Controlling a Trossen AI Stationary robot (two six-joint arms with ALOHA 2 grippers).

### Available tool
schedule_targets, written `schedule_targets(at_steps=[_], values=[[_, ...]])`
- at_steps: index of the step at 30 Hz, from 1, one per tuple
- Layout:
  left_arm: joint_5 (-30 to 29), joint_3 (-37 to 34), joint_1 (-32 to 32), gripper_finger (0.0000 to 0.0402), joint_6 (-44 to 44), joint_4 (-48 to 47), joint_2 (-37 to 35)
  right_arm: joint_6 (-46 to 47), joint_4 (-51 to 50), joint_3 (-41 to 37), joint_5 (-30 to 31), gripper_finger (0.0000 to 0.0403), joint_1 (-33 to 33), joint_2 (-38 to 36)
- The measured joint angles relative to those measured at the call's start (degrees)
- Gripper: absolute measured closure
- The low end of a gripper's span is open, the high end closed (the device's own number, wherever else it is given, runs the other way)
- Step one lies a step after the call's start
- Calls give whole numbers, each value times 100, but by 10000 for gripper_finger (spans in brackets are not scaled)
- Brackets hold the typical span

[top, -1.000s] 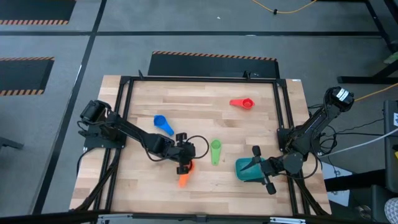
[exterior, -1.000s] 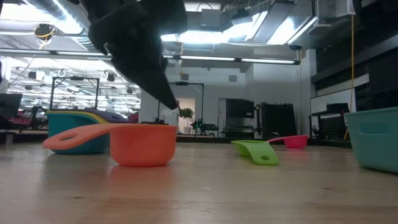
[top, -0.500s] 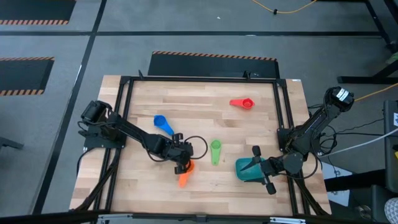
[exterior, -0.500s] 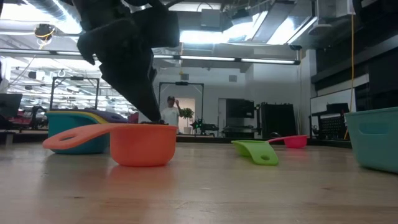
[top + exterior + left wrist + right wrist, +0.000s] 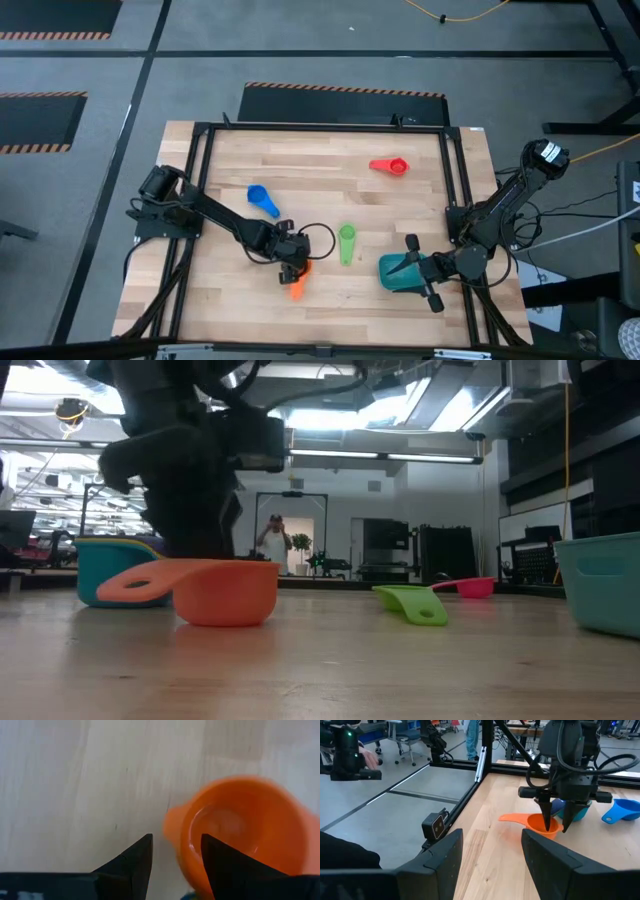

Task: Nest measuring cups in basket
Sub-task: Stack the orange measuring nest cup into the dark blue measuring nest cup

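Jaws of the left gripper point(image 5: 555, 826) stand parted and straddle the rim of the orange cup point(image 5: 296, 283): one finger sits inside the bowl, the other outside the wall on the table point(image 5: 320, 210). Relative to the orange cup, the green cup point(image 5: 346, 243) lies near, toward the basket point(image 5: 398, 275); the bright blue cup point(image 5: 263, 199) lies farther back, and the red cup point(image 5: 390, 165) well apart. Right gripper point(image 5: 420, 272) hovers over the basket, fingers spread and holding nothing.
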Motion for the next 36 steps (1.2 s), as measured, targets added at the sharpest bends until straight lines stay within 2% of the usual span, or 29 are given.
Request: schedule_targets(at_steps=[11,17,30,36], values=[[-33,4,2,254,-4,54,-66,-26,-4,0,2,195,0,0],[-31,4,2,286,-7,57,-66,-29,-4,0,2,195,0,0],[-24,11,3,385,-20,277,-66,-39,-4,1,1,195,-1,0],[-24,11,36,393,-435,354,-66,-41,-4,2,2,195,-1,0]])
